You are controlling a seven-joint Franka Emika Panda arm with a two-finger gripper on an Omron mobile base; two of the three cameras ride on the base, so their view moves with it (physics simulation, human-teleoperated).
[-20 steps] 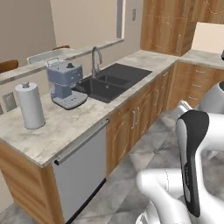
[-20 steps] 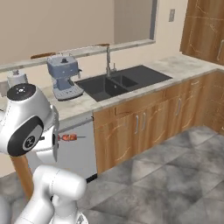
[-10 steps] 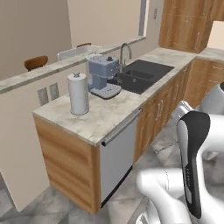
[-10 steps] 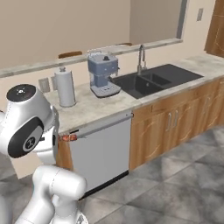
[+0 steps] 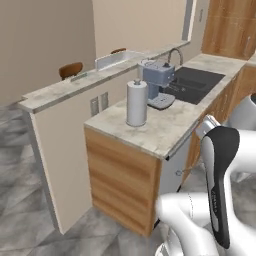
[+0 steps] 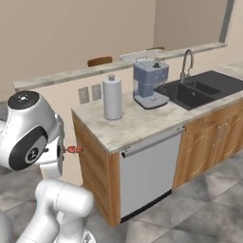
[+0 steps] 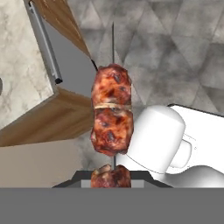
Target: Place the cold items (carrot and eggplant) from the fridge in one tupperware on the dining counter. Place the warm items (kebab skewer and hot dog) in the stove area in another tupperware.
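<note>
Your base has swung and driven along the kitchen run, so both base cameras now look at the end of the counter instead of the sink stretch; the things on it have not moved, only your viewpoint.

You now face the raised dining counter behind the peninsula, with a pale tupperware sitting on its ledge near the chairs. On the lower counter you have the paper towel roll, the coffee machine just beside it, and the sink beyond.

Your gripper carries the kebab skewer, which hangs over the floor off the counter's corner; in the right base view it pokes out beside the arm. Its jaws look clamped on the lower chunk of meat, though the fingers themselves are mostly hidden.

Your main risk, as I judge it, is the wooden corner of the cabinet: drive closer with the skewer sticking out and its tip may strike the wood and twist loose. A grip on soft meat may also slip during a sharp turn. Finally, check which tupperware takes warm food before you drop it.
</note>
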